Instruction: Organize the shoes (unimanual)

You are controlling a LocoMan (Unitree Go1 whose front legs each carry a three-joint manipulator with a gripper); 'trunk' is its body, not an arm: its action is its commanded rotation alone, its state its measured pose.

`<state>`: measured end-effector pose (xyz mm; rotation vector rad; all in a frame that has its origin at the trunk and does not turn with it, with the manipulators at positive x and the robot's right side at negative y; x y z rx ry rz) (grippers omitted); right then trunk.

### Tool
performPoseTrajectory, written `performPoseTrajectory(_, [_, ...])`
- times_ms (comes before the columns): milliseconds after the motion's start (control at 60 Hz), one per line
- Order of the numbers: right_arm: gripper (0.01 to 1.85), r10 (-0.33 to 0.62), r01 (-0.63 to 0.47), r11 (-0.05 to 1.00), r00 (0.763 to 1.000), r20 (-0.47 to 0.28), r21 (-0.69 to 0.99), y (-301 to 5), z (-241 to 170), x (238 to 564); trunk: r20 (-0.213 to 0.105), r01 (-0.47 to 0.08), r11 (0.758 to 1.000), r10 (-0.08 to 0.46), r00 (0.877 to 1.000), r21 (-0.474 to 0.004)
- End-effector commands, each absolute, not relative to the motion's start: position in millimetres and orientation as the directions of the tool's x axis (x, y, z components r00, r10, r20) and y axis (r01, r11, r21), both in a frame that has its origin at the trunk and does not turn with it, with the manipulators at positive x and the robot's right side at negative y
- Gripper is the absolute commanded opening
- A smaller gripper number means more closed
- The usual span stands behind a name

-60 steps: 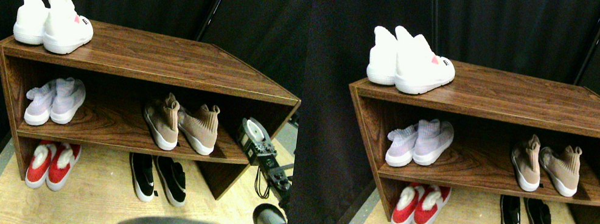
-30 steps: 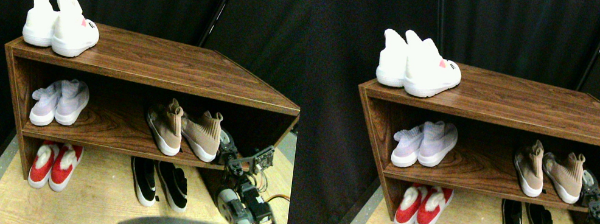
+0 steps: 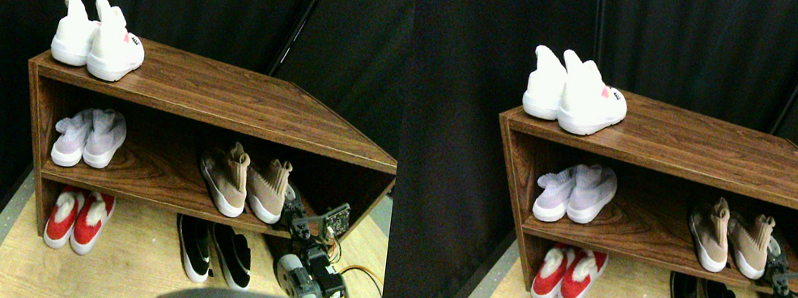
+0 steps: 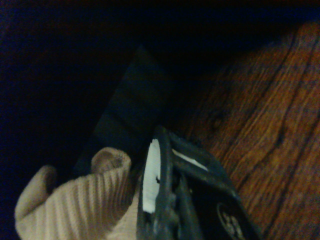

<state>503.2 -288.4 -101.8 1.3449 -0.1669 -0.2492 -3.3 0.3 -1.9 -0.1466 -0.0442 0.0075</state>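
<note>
The tan knit shoes (image 3: 245,180) stand as a pair on the right of the middle shelf (image 3: 152,170). My right gripper (image 3: 296,211) reaches in at the shelf's right end, close against the outer side of the right tan shoe. In the wrist view the tan knit collar (image 4: 75,205) lies right beside the dark jaw frame, with wood grain (image 4: 270,125) on the other side. The black slip-ons (image 3: 216,250) sit on the floor under the shelf, below the tan pair.
A white pair (image 3: 98,41) stands on the left of the shelf top (image 3: 234,98). A lavender pair (image 3: 89,138) sits on the middle shelf's left, and a red pair (image 3: 79,218) is on the floor below. Black curtains hang behind. Orange cable (image 3: 360,275) trails by the arm.
My gripper has come in from outside the shelf's right end to the right tan shoe's side. The whole view has shifted, so the camera moved.
</note>
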Motion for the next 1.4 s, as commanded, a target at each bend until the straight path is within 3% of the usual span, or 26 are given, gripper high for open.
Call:
performPoseTrajectory(17, [0.06, -0.254, 0.08, 0.185, 0.967, -0.031, 0.979, -282, -103, 504, 0.022, -0.025, 0.988, 0.029, 0.999, -0.15])
performPoseTrajectory(517, [0.06, -0.214, 0.112, 0.186, 0.974, -0.071, 0.976, -267, -105, 504, 0.007, -0.025, 0.988, 0.026, 1.0, -0.153])
performPoseTrajectory(783, [0.06, -0.165, 0.104, 0.133, 0.983, -0.081, 0.986, -262, -101, 500, 0.004, -0.017, 0.989, 0.018, 1.0, -0.148])
performPoseTrajectory(1067, [0.06, -0.161, 0.102, 0.18, 0.984, -0.073, 0.978, -260, -98, 496, 0.007, -0.009, 0.989, 0.01, 1.0, -0.146])
performPoseTrajectory(1283, [0.06, -0.187, 0.076, 0.201, 0.982, -0.037, 0.977, -269, -93, 497, 0.021, 0.004, 0.99, -0.001, 1.0, -0.137])
performPoseTrajectory(1400, [0.06, -0.131, 0.008, 0.271, 0.991, 0.029, 0.963, -272, -80, 486, 0.028, 0.015, 0.991, -0.012, 1.0, -0.13])
